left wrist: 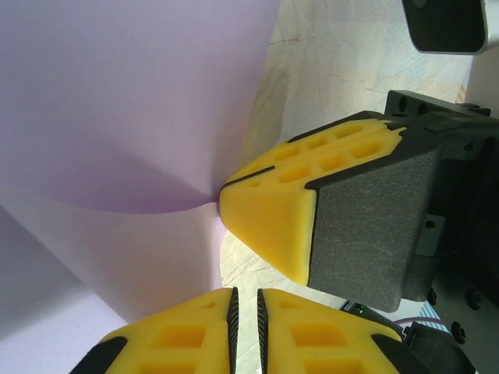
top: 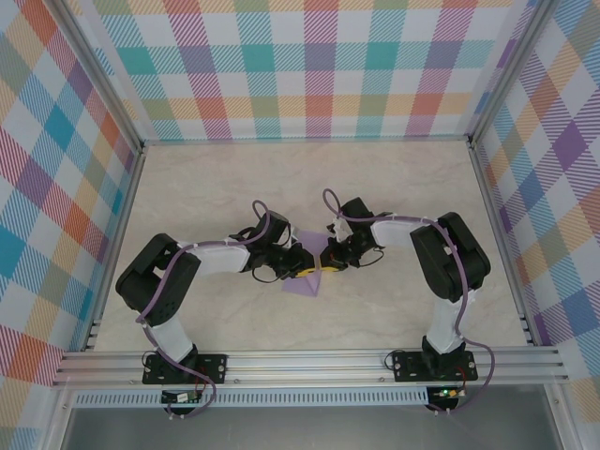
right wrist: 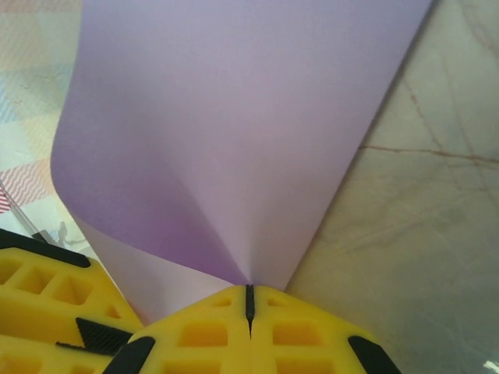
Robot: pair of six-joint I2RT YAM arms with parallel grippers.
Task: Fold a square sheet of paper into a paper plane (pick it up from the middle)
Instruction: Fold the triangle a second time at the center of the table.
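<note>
From above we see the square sheet of paper (top: 302,284) at the middle of the table (top: 234,187); up close, the right gripper (right wrist: 249,300) pinches its bent edge tight, while the left gripper (left wrist: 245,312) stands a slit apart, and we cannot tell whether it holds anything.

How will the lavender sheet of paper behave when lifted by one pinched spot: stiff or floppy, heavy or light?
Probably floppy: the square sheet of paper curls around the pinch of the right gripper rather than staying flat. Likely very light, since that small pinch raises it off the table. Seemingly thin, so a hard tug might tear it.
</note>
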